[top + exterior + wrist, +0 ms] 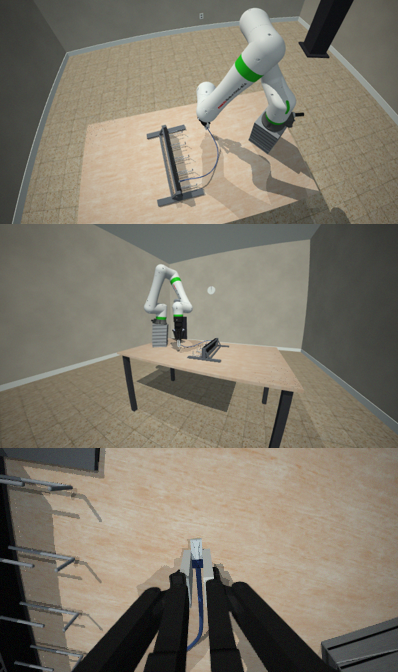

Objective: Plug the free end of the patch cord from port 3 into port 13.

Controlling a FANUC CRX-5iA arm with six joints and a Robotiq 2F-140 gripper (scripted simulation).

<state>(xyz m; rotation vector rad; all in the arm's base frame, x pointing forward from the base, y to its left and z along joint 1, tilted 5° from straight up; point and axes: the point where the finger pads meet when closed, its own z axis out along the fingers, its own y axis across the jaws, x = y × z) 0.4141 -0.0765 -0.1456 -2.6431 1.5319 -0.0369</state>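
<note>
Top: pincer [207, 126] hovering beside rack [171, 158] on counter [117, 176]; blue patch cord [216, 156] arcing from rack's near end up into fingers.
Exterior: arm reaching down, pincer [179, 341] hanging just above counter.
Wrist: pincer [198, 573] pinching white plug [196, 548], cord trailing back between fingers.

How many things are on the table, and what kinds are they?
Robot arms: 1, jaws shut on the cord's plug
Racks: 1
Blue cords: 1
Grey blocks under the arm: 1
Total: 4
</note>
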